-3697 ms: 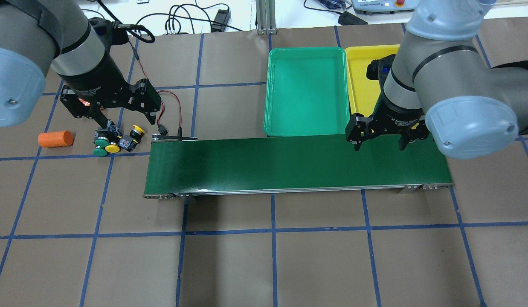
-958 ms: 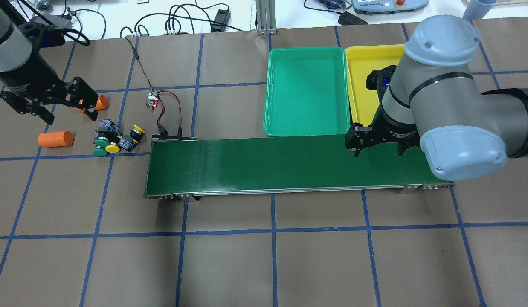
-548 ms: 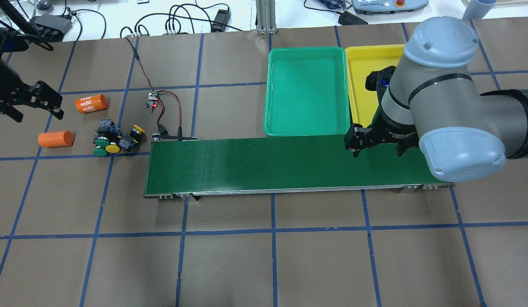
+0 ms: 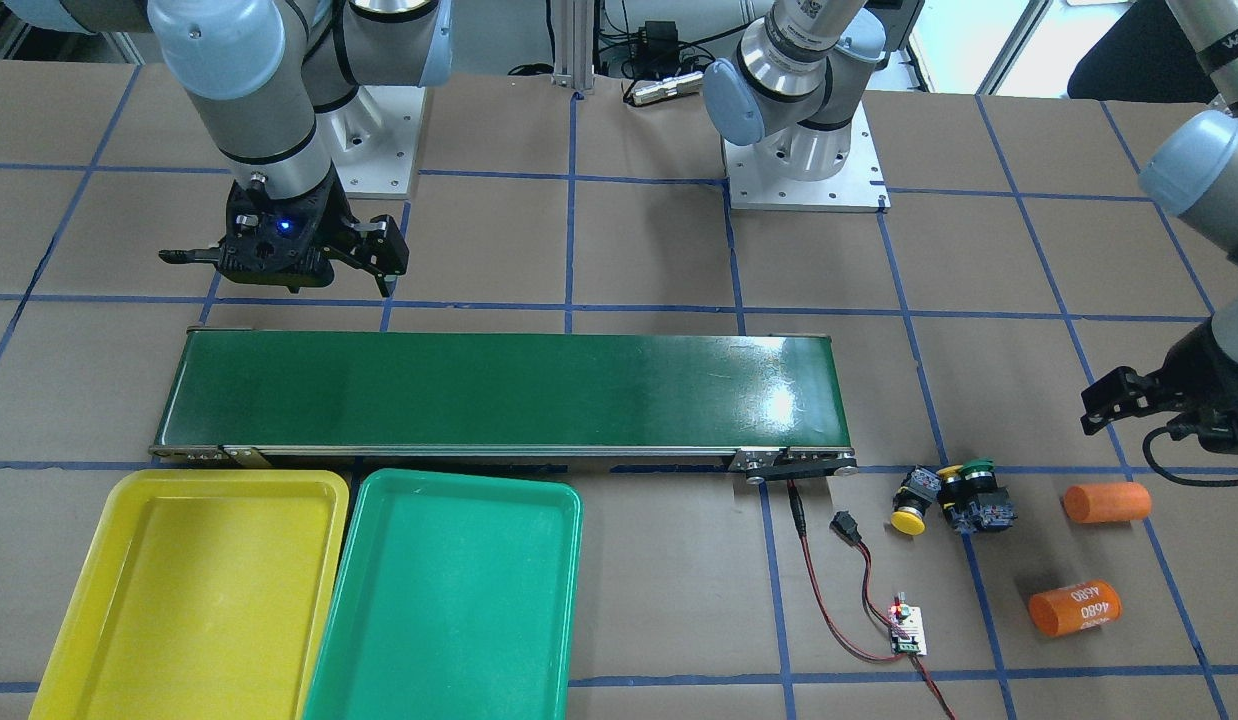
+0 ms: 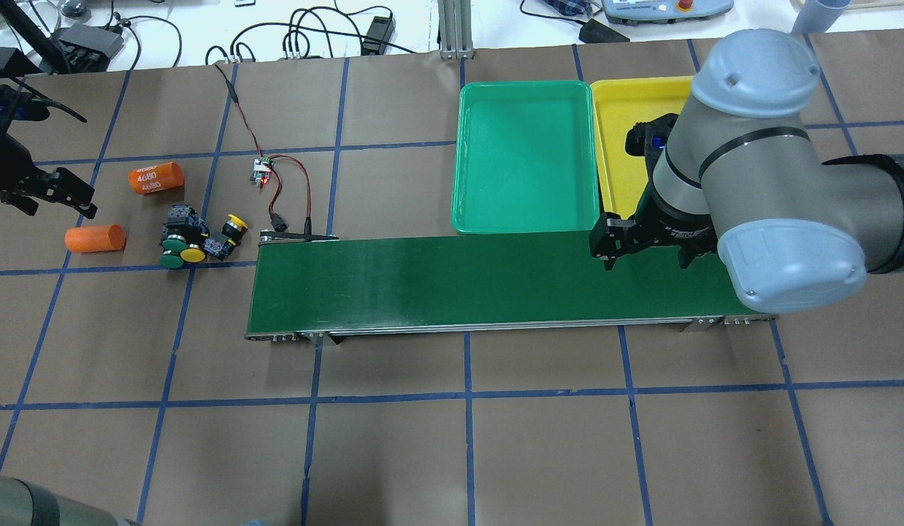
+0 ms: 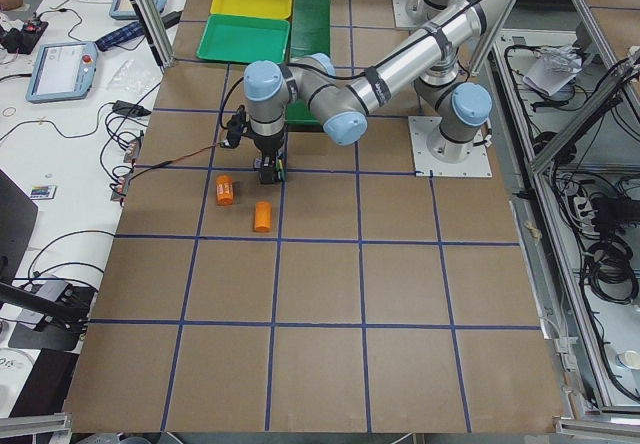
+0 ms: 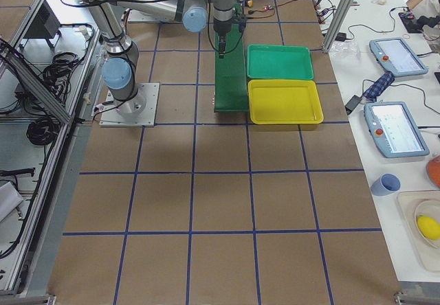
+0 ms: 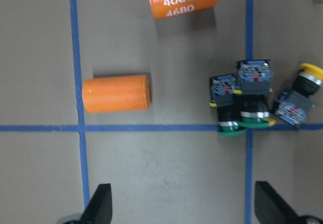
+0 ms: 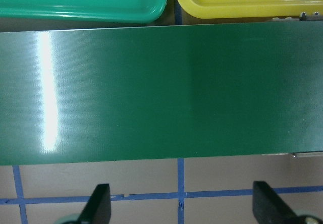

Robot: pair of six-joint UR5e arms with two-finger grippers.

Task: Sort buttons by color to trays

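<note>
Black-fingered and spread wide, the left gripper [image 8: 184,206] hangs above the table, holding nothing and touching nothing. The buttons [image 8: 250,100] lie just ahead of it in a touching huddle, on the table off the belt's [image 5: 496,281] left end, beside two orange cylinders [image 8: 117,93]. Most of them lie with their long axes across the belt's length, caps toward the robot. One yellow-capped button [image 8: 298,95] lies slantwise, its cap pointing away. The right gripper [image 9: 182,204] is equally wide and empty, over the belt's other end. The green tray [image 5: 525,146] and yellow tray [image 5: 618,146] sit side by side there, well apart from the buttons.
</note>
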